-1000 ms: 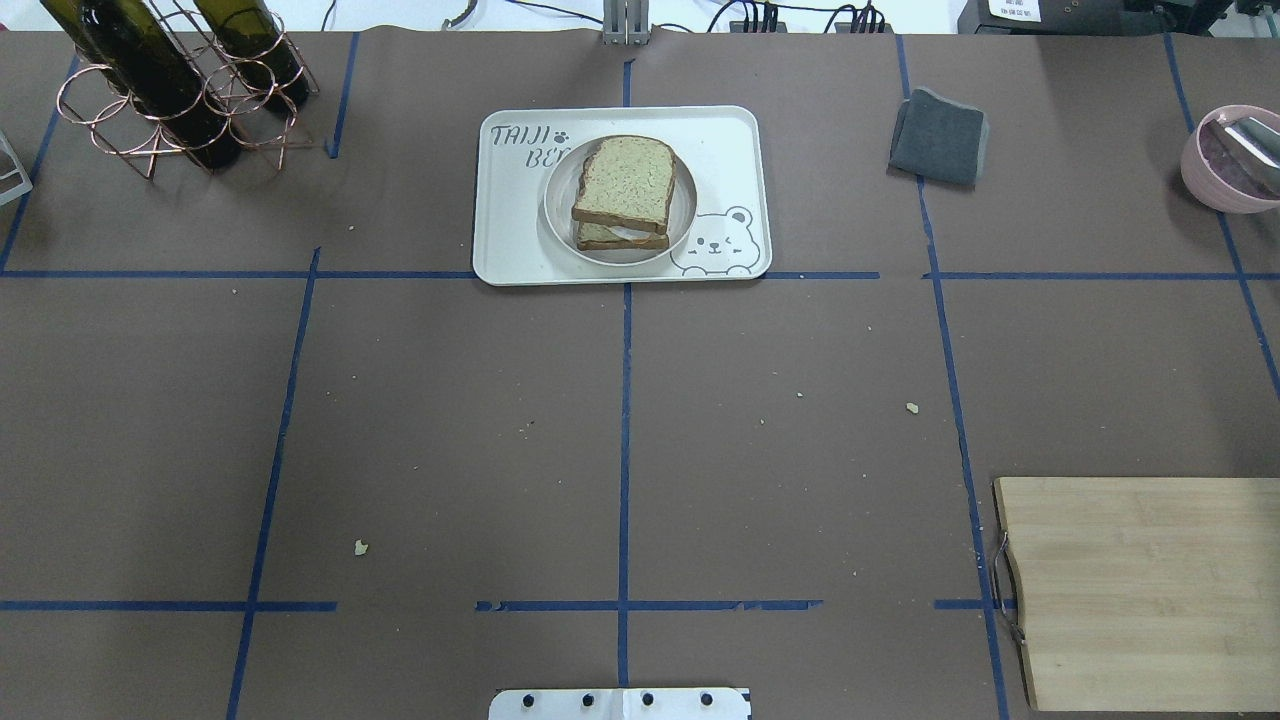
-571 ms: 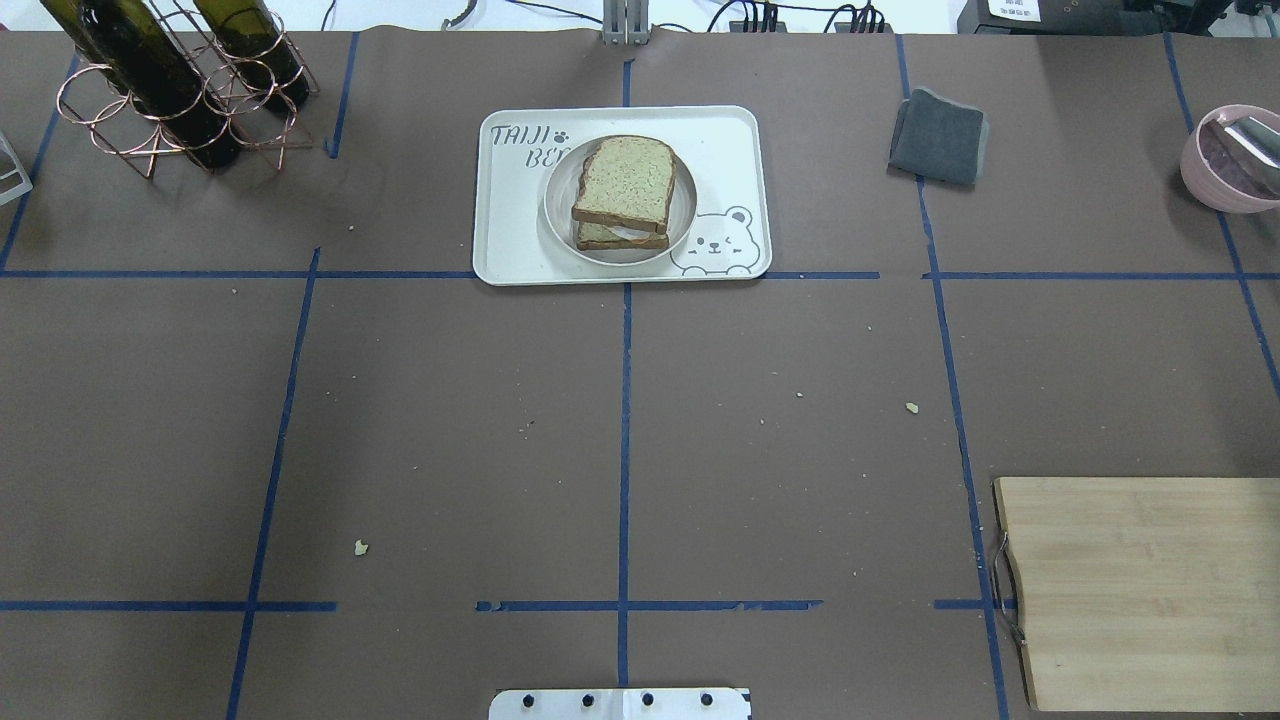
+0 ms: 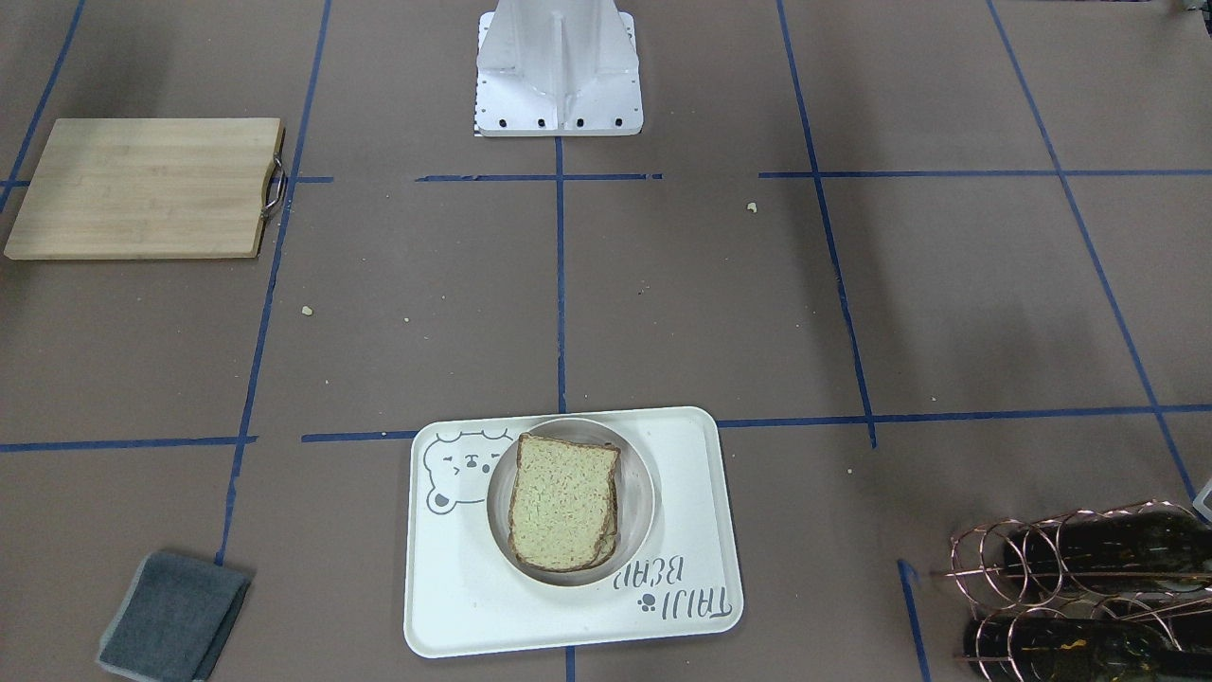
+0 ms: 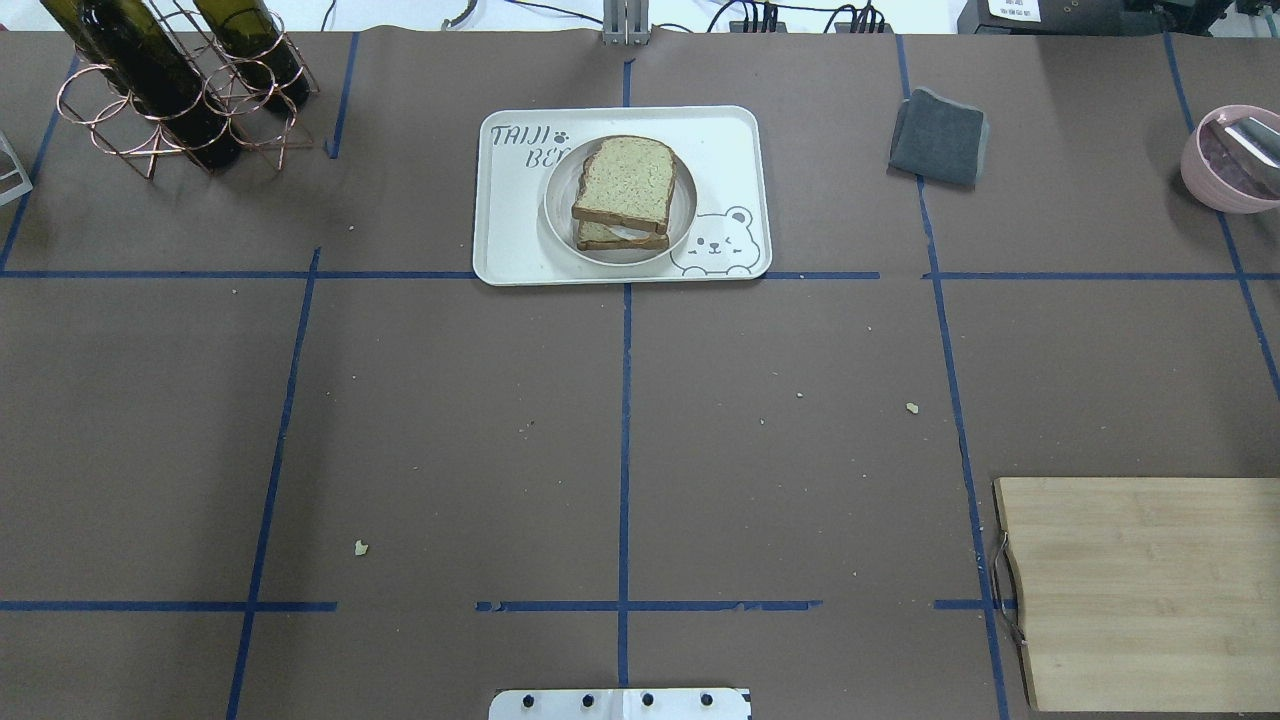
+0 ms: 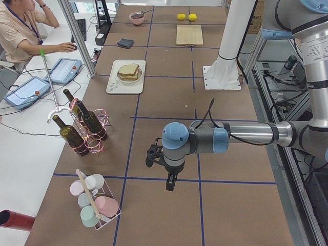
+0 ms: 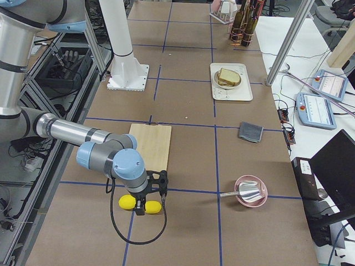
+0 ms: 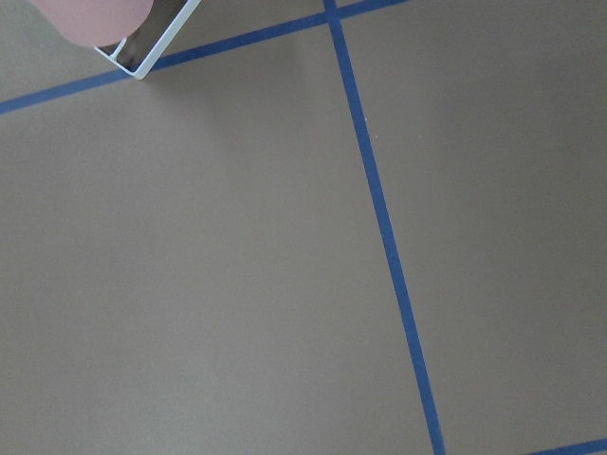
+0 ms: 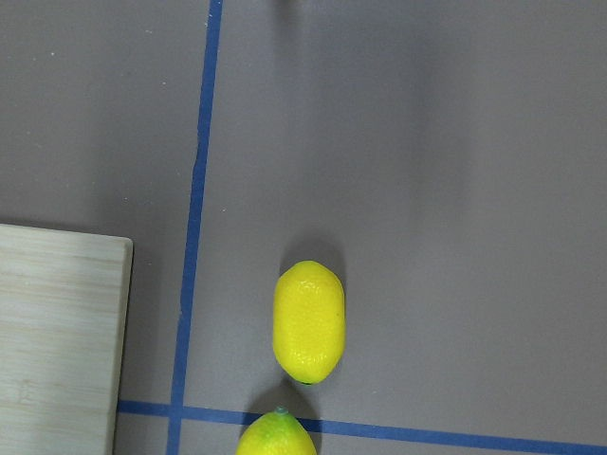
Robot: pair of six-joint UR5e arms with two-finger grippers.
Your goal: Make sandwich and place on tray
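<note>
In the overhead view, a copper wire rack (image 4: 180, 110) holding dark wine bottles is standing at the far left corner of the table. Right of it, at the far middle, the cream bear tray (image 4: 510, 225) is lying flat. A round off-white plate (image 4: 556, 205) is sitting on the tray, and the sandwich (image 4: 628, 183) is resting on the plate. Its two speckled slices are stacked slightly askew, with a sliver of white showing between them at the near edge. Further right, a folded grey cloth (image 4: 938, 136) is lying well apart from the tray. A pink bowl (image 4: 1200, 180) with a metal utensil in it is sitting at the far right edge. At the near right, a wooden cutting board (image 4: 1140, 590) is lying with its metal handle facing the table's middle.

Neither arm is reaching into the overhead view.

- **Left gripper** (image 5: 170, 184): in the left side view it is hanging over bare brown paper, near a white rack of pastel cups (image 5: 95, 202). Whether its fingers are spread or closed cannot be told from there.
- **Right gripper** (image 6: 143, 204): in the right side view it is hanging high above two lemons (image 8: 308, 322) that are lying beside the board's corner. How its fingers are set cannot be told either.
</note>
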